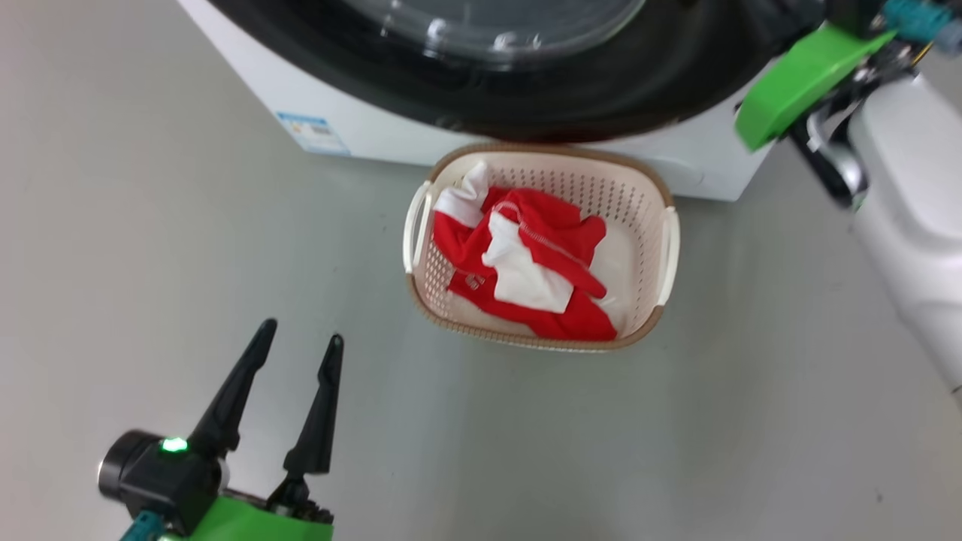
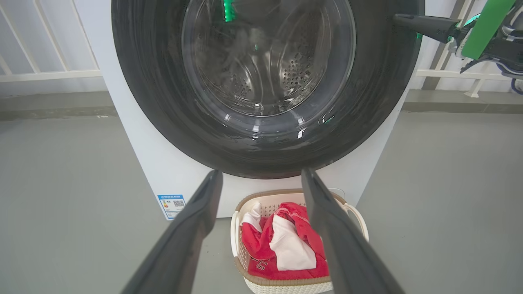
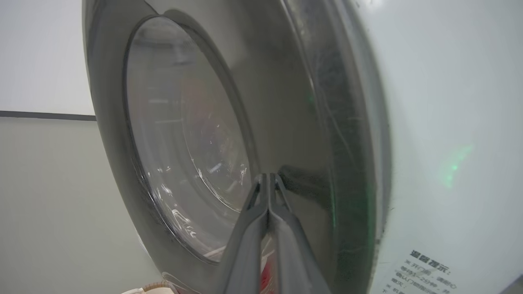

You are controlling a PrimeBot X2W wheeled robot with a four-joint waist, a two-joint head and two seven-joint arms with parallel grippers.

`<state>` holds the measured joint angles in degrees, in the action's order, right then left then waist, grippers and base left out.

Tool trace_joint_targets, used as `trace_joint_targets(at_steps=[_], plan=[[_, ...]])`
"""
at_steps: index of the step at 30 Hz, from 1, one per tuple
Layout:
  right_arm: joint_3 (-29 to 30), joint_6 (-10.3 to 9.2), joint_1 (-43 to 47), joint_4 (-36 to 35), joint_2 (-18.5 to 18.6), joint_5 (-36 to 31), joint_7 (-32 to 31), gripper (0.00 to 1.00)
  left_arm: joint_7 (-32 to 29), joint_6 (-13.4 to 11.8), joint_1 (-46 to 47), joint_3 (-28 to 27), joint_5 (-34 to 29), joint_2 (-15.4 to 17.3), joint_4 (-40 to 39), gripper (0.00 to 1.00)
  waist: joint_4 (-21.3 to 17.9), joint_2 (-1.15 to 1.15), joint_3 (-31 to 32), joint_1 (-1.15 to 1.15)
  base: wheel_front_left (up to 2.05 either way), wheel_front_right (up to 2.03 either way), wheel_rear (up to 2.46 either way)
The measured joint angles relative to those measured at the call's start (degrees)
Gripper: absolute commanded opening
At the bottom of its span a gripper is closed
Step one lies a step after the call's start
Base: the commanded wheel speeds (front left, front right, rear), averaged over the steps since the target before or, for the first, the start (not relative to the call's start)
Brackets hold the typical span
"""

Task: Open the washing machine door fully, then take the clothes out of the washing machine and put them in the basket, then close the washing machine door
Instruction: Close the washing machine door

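Note:
The washing machine [image 1: 361,128] stands ahead, and its door [image 2: 367,102] with the black rim and glass bowl [image 2: 265,61] lies flat against the white front. Through the glass, the steel drum looks bare. Red and white clothes [image 1: 541,263] lie bunched in the cream basket [image 1: 667,248] on the floor just below the door. My left gripper [image 1: 301,332] hangs open and empty over the floor, left of the basket. My right gripper [image 3: 267,176] is shut with nothing in it, its tips against the door's rim [image 3: 302,122] on the right side.
My white right forearm [image 1: 909,218] and green wrist [image 1: 797,79] fill the right edge of the head view. A blue sticker [image 2: 171,204] marks the machine's lower left corner. White railings [image 2: 49,75] run behind the machine. Grey floor [image 1: 150,225] spreads to the left.

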<state>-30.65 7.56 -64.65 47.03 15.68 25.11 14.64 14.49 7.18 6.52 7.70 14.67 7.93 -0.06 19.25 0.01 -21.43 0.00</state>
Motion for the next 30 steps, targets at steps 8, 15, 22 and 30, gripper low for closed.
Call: trace_joint_targets(at_steps=[8,15,22,30], plan=[[1.8,1.03,-5.2,-0.4,0.3,-2.4,0.1,0.0,0.0,0.0,3.3,1.8,0.5,0.1,0.5,1.0,1.4,0.0,-4.5,0.0,0.0,0.0,0.0],[2.9,1.03,-5.7,-0.2,-0.9,-4.2,0.2,0.0,0.0,0.0,3.5,2.1,0.5,0.1,1.0,1.0,1.6,0.0,-5.7,0.0,0.0,0.0,0.0],[3.2,1.03,-5.7,-0.2,-1.6,-4.5,0.2,0.0,0.0,0.0,4.6,2.0,0.6,0.4,1.4,1.0,0.5,0.0,-5.3,0.0,0.0,0.0,0.0],[4.3,0.66,-3.5,-3.4,-2.3,-4.0,0.2,1.0,0.0,0.0,5.4,-0.4,5.0,-1.0,0.5,1.0,-1.8,0.0,-4.3,0.0,0.0,0.0,0.0]])
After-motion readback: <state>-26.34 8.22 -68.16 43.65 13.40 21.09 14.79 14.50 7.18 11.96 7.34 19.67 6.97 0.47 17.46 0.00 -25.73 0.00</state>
